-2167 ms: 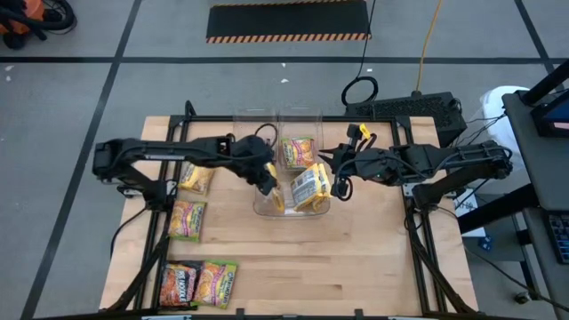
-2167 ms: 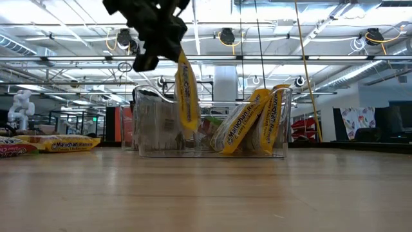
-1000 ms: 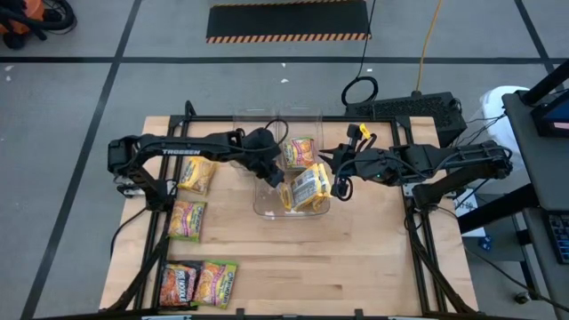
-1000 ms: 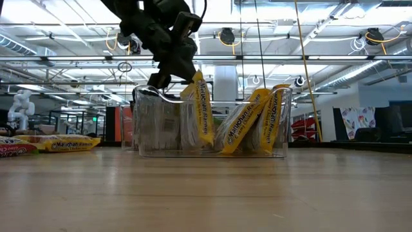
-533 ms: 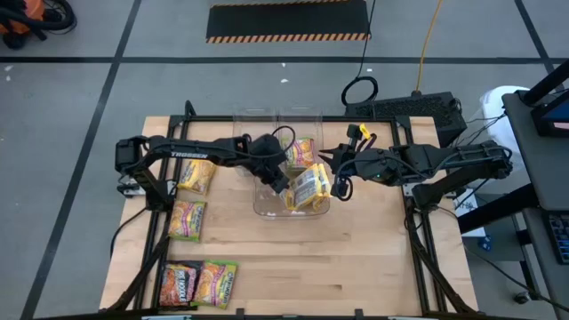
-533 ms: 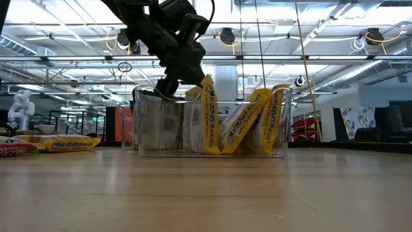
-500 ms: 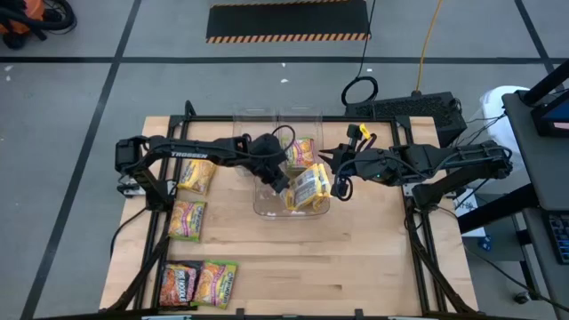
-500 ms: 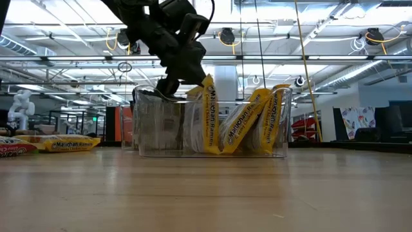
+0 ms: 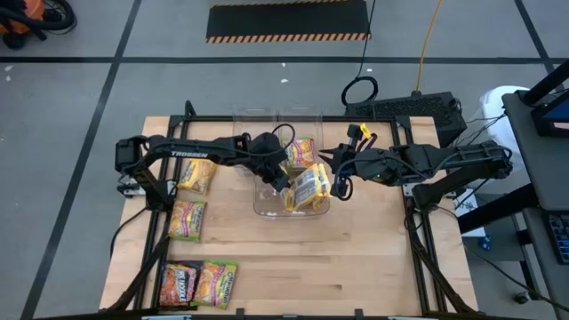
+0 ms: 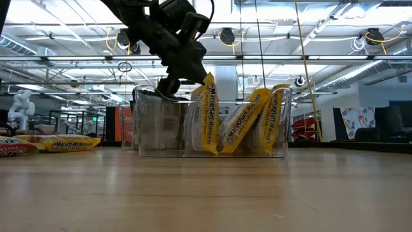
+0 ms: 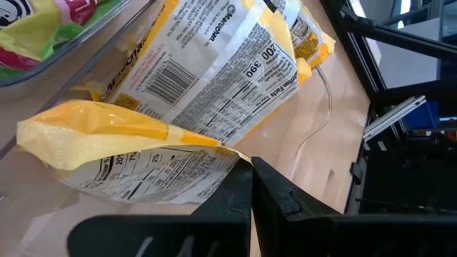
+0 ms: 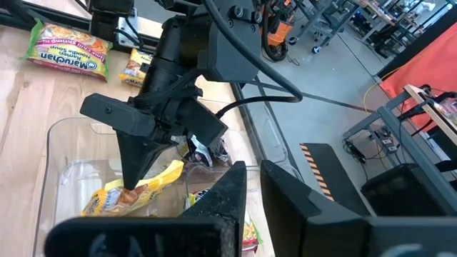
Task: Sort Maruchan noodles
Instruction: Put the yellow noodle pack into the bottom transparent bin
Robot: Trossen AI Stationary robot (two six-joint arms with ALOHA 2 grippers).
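Observation:
My left gripper [image 9: 284, 187] is shut on a yellow Maruchan noodles packet [image 10: 210, 116], which stands on edge inside a clear bin [image 10: 148, 132]. Two more yellow packets [image 10: 248, 125] lean in the same bin to its right. My right gripper [image 12: 253, 171] hovers above the bin's right side [image 9: 333, 182], open by a narrow gap, with nothing between its fingers. A lime-green packet [image 9: 300, 151] lies in a bin behind. My left gripper pinches the yellow packet's upper sealed edge at one corner [image 11: 230, 151] between its two fingers. The fingers slant down from the table's left. The packet hangs almost upright below them, its lower end [image 10: 210, 149] down at the bin's floor, beside the other yellow packets.
On the table's left lie a yellow packet [image 9: 196, 177], a lime-green one [image 9: 187, 219], and at the near edge a dark one [image 9: 178, 284] next to another lime-green one [image 9: 218, 283]. A further clear bin [image 9: 258, 120] stands at the far edge. Bare wood lies near right.
My left gripper, still shut on the yellow packet, has eased slightly toward the table's right over the bin. The packet has shifted right inside the bin and swung from a slant to nearly upright, closer to the other yellow packets.

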